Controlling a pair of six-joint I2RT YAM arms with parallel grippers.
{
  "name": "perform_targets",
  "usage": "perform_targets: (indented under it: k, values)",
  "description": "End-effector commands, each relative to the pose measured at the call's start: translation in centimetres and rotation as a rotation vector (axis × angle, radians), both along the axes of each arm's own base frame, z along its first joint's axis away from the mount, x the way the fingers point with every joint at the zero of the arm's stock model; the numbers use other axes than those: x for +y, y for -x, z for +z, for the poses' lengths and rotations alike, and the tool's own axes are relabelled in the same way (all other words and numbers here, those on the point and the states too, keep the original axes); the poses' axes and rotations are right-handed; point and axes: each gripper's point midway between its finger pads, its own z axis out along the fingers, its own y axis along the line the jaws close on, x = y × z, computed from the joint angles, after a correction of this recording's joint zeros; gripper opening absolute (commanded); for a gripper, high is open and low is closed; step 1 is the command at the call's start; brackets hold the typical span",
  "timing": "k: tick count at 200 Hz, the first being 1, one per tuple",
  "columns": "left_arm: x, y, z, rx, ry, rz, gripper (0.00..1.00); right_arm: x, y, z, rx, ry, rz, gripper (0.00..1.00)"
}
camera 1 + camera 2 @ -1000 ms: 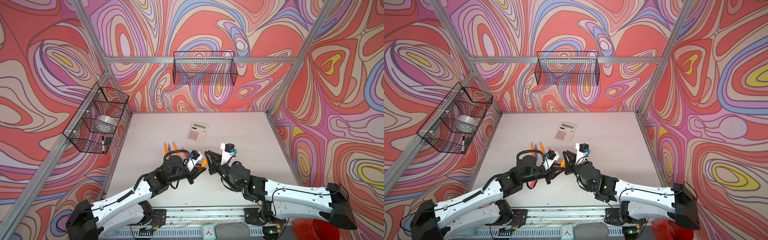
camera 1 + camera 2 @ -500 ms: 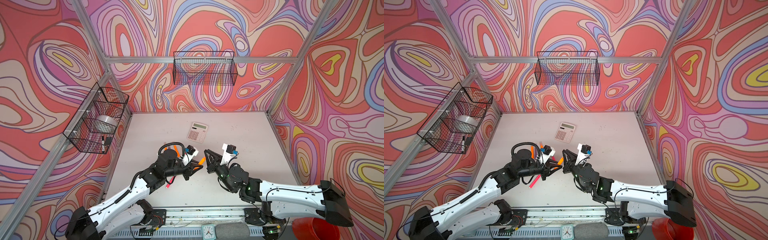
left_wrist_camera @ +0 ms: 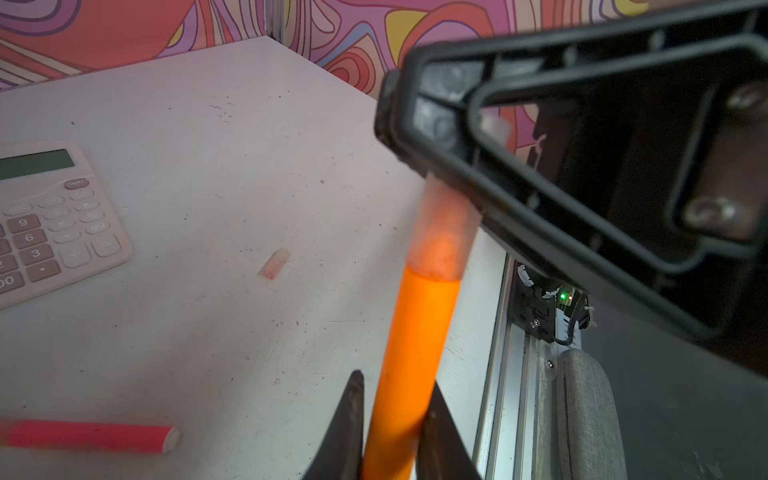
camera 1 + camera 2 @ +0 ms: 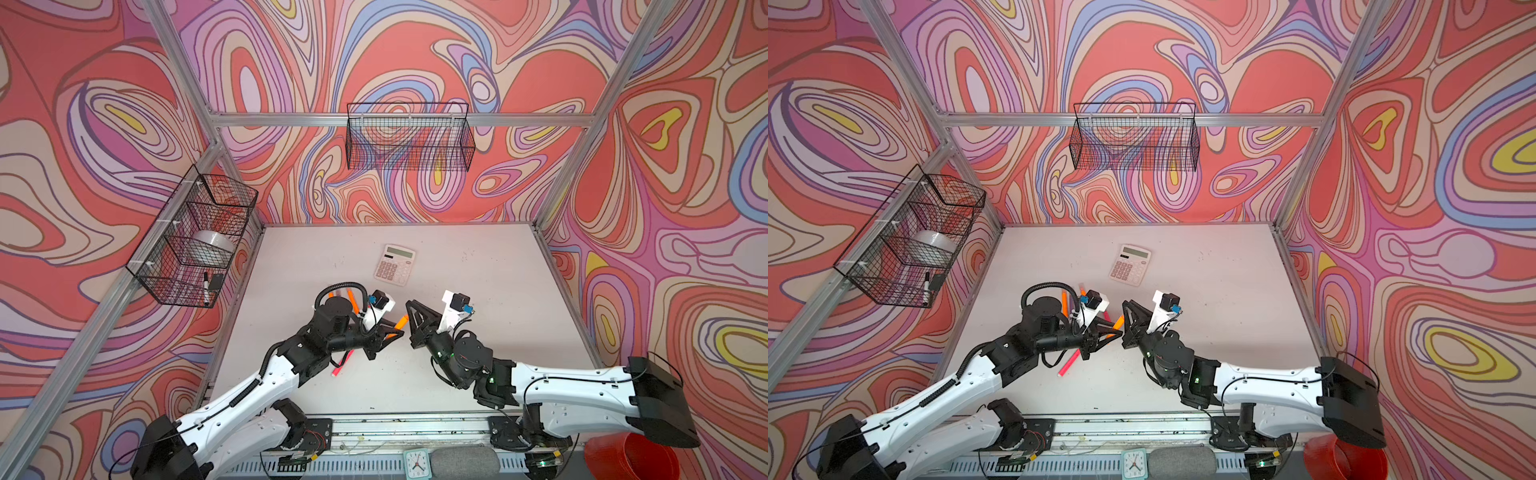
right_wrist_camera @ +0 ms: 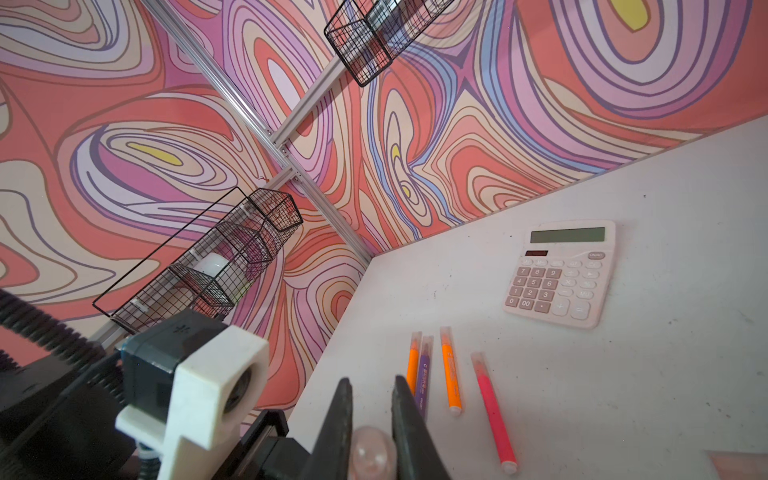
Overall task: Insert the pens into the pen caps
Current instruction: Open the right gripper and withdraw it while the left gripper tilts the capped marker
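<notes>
Orange pen (image 3: 415, 353), clenched in the left gripper (image 3: 395, 384), sits tip-first in a cap (image 3: 442, 232) pinched by the right gripper (image 5: 371, 380), above a scuffed white table (image 4: 478, 270). Swirling pink-orange walls (image 4: 415, 50) enclose it.

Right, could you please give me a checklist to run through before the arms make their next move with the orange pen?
1. Left pincer shut on orange pen: ok.
2. Right pincer shut on pen cap: ok.
3. Pen tip inside the cap: ok.
4. Cap pushed fully home: cannot tell.
5. Pink pen lying free on the table: ok.
6. Loose cap lying apart from the calculator: ok.
</notes>
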Motion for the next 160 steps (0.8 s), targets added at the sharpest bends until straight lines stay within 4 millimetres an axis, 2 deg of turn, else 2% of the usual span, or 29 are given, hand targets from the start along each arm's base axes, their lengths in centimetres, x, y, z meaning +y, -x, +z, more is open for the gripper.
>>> perform_targets:
  k: [1,43,74,109,125,138,160]
  values:
    - [8.1,-9.2,20.3,-0.404,0.524,0.563,0.0,4.7,9.6,-11.1,0.131,0.327,0.492,0.0]
    - [7.8,-8.5,20.9,-0.409,0.55,0.507,0.0,6.4,11.5,-10.6,0.078,0.277,0.617,0.0]
    - [7.5,-8.2,21.1,-0.42,0.551,0.481,0.0,8.1,13.2,-9.4,0.016,0.232,0.722,0.0]
    - [7.9,-8.0,20.1,-0.426,0.523,0.495,0.0,7.6,11.6,-9.1,0.037,0.268,0.621,0.0]
    - [7.8,-7.8,18.2,-0.405,0.497,0.493,0.0,6.3,10.4,-8.3,0.04,0.275,0.54,0.0]
    - [7.8,-7.7,15.8,-0.367,0.475,0.493,0.0,5.2,9.6,-7.2,0.036,0.272,0.482,0.0]
    - [7.8,-7.9,10.4,-0.268,0.404,0.515,0.0,3.9,8.7,-5.8,0.036,0.284,0.414,0.0]
